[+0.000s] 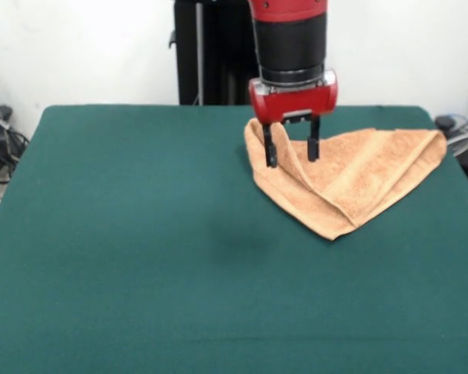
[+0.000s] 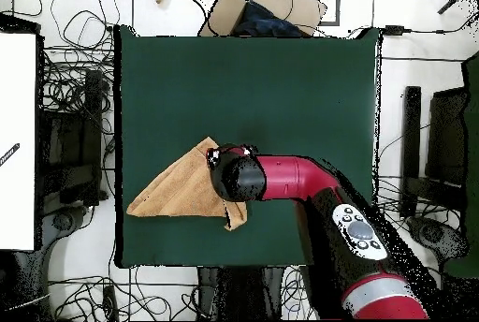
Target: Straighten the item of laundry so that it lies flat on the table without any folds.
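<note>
Terry cloth, peach-orange and nubbly, is lying folded into a rough triangle on a dark green, felt-like surface point(image 1: 140, 257). This towel point(image 1: 359, 175) is sitting directly under and beside the tool point(image 1: 292, 148), spreading away from it toward the surface's edge. In the front view its layers are overlapping: one raised flap is standing up just beside one black finger point(image 1: 270, 146), a diagonal crease is running away from the tool, and the doubled lower edges are meeting in a blunt point on the camera's side of the tool. A long, narrower corner is reaching out sideways from the tool toward the surface's edge.

The tool is hanging from a glossy red housing beneath a black cylindrical wrist. Its two slim black fingers are pointing straight down with a clear gap between them, released and gripping nothing, their tips hovering well above the cloth.

In the overhead view, the rounded red and black arm point(image 2: 309, 182) is covering part of the towel point(image 2: 178, 192), which is showing as a flat orange wedge near one side of the big rectangular surface point(image 2: 281, 84).
</note>
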Robot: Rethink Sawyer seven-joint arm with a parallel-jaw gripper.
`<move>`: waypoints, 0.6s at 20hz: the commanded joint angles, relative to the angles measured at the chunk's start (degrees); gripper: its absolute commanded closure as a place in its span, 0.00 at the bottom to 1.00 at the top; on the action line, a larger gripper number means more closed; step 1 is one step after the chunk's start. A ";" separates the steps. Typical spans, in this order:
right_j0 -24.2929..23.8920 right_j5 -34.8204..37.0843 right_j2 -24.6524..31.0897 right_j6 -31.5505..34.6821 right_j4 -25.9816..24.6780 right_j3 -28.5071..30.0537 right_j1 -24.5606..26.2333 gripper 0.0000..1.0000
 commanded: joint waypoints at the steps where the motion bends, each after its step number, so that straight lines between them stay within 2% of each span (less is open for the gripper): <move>1: 0.06 -1.75 -0.03 2.97 -2.92 -5.04 3.04 0.00; 9: 1.55 -1.02 -0.40 3.79 -2.52 -6.92 3.34 0.00; 12: 2.22 -2.07 -1.53 4.53 -3.16 -6.84 5.57 0.00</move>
